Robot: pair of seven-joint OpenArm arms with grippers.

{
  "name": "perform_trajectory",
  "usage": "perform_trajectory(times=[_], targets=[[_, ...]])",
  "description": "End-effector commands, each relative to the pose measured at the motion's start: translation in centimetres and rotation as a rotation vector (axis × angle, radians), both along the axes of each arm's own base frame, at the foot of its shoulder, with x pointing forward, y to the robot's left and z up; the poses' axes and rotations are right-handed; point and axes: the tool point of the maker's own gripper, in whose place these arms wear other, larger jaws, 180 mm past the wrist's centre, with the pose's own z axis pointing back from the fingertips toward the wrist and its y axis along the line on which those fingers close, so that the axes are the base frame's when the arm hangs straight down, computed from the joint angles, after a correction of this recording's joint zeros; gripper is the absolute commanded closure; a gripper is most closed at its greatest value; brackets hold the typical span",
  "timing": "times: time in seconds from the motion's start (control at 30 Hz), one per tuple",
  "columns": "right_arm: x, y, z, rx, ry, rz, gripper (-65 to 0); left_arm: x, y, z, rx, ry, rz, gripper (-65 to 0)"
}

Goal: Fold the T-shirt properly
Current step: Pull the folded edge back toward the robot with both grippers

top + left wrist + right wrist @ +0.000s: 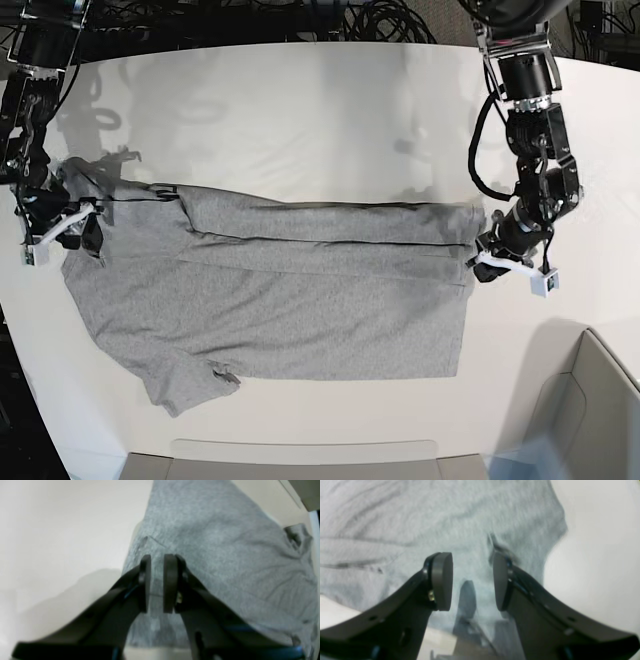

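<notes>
The heather-grey T-shirt (290, 300) lies spread on the white table (320, 110), plain side up, with its upper part folded over in a long strip. My left gripper (480, 255) is at the shirt's right edge. In the left wrist view its jaws (157, 585) stand nearly together with nothing in the narrow gap. My right gripper (88, 232) is at the shirt's left end by the sleeve. In the right wrist view it (472, 582) is open, well above the cloth (445, 517), holding nothing.
A beige bin (595, 400) stands at the front right corner. A shallow tray edge (300, 462) runs along the front. Cables (380, 20) lie behind the table. A loose sleeve (185, 385) sticks out at the front left.
</notes>
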Motion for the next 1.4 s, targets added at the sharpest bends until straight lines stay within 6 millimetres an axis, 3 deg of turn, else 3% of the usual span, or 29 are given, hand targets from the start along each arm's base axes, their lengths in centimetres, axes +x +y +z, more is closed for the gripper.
perform_trajectory(times=[0.0,0.2,0.4,0.53,0.73,1.0,1.17,1.37], targets=[[0.2,-1.3,2.1,-0.016,-0.053,-0.020,-26.7,0.2,0.4,1.8,0.027,-0.045,-0.010,-13.0],[-3.9,-5.6,2.2,0.062,-0.030,-0.167,-26.7,-2.6,-0.1,-0.3,0.037,0.042,-0.043,-16.6],[-6.0,-5.8,0.1,0.070,0.034,-0.185,-26.7,-3.4,0.8,-3.9,0.003,0.126,0.000,-16.6],[-6.8,-6.5,-1.6,0.104,0.073,-0.222,-26.7,-3.6,1.2,-4.6,0.007,0.147,-0.005,-16.6],[-6.8,-6.7,-2.6,0.128,0.092,-0.239,-26.7,-3.5,1.3,-4.3,0.006,0.137,-0.003,-16.6],[-6.1,-7.0,-3.1,0.157,0.092,-0.261,-26.7,-2.8,-0.2,-5.2,-0.055,0.135,-0.076,-16.6],[-5.5,-5.4,-3.8,0.155,0.107,-0.213,-26.7,-2.9,-0.4,-5.8,-0.068,0.153,-0.076,-16.6],[-5.3,-4.3,-5.1,0.162,0.124,-0.189,-26.7,-3.0,-3.4,-6.4,-0.053,0.177,-0.169,-16.0]])
